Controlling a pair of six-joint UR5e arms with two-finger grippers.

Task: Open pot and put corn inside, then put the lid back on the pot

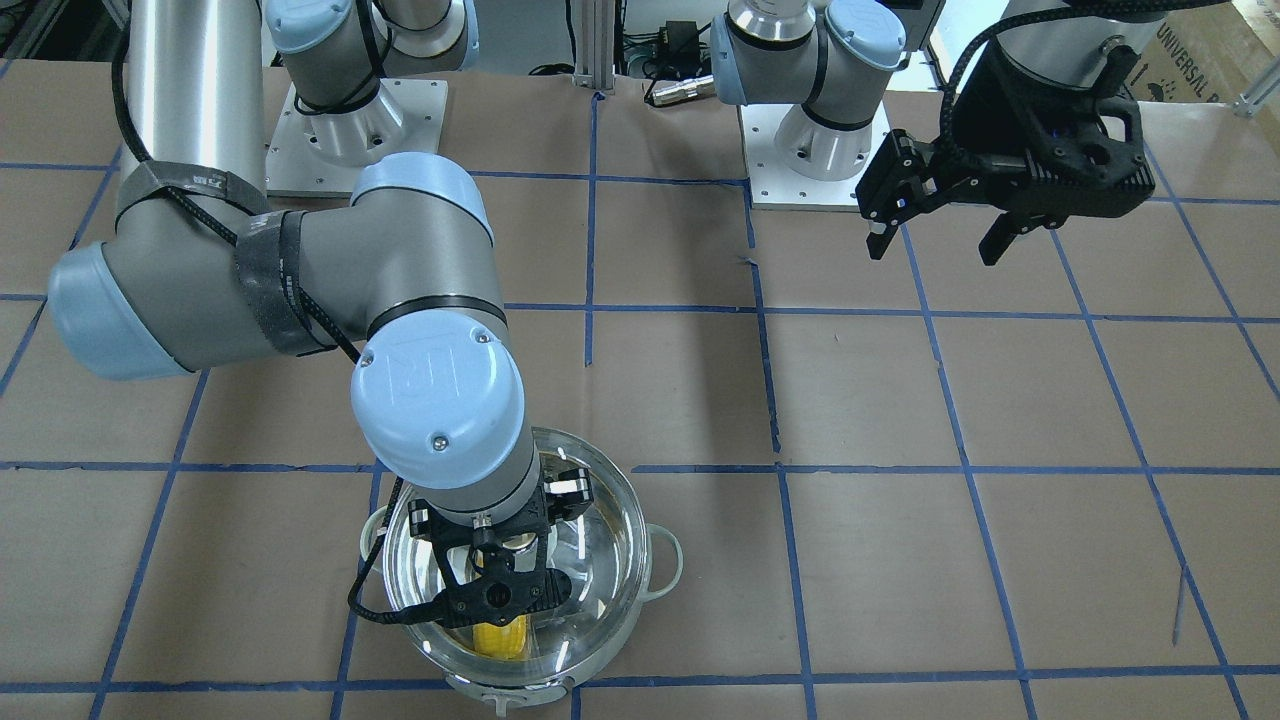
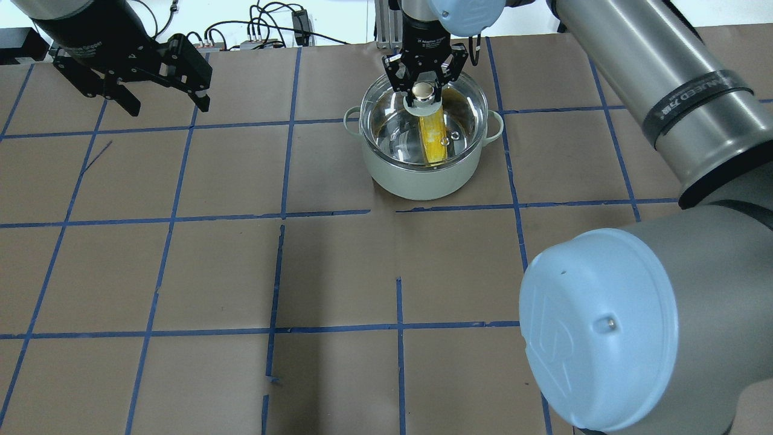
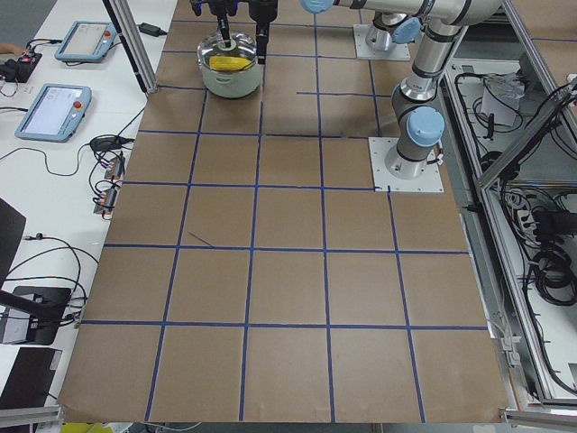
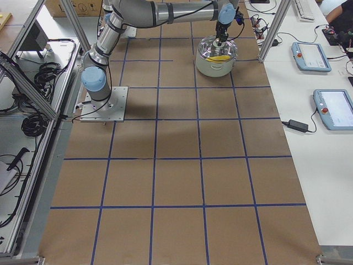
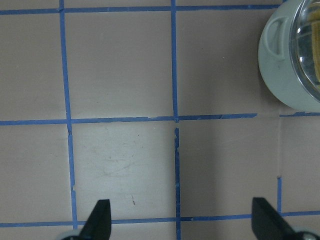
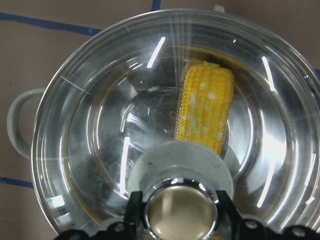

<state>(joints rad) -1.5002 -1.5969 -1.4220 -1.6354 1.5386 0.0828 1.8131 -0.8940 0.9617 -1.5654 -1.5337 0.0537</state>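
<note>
Overhead view, near to far. The near and middle table, brown paper with a blue tape grid, is bare, giving wide room from 3 through 6 to 9 o'clock. Only the right arm's big elbow hangs over the near corner at 4 o'clock.

The left gripper hovers above the table at 10 o'clock, well apart from the pot. Its fingers are spread wide, holding nothing and touching nothing, with bare paper under it in its wrist view.

The pot stands at 12 o'clock, in the second-last row of squares before the far edge. There is free paper on all sides of it. It is pale outside and shiny steel inside, with loop handles at 3 and 9 o'clock.

The lid, a clear glass dome, covers the pot's mouth and lines up with the rim. I cannot tell whether it is fully seated.

The right gripper comes straight down over the lid's centre. Its fingers are pressed against both sides of the knob, pinching it.

The corn lies flat on the pot's bottom, seen through the glass and running 12 to 6 o'clock. It is yellow with rows of kernels. One blunt end shows and the other is hidden under the knob.
</note>
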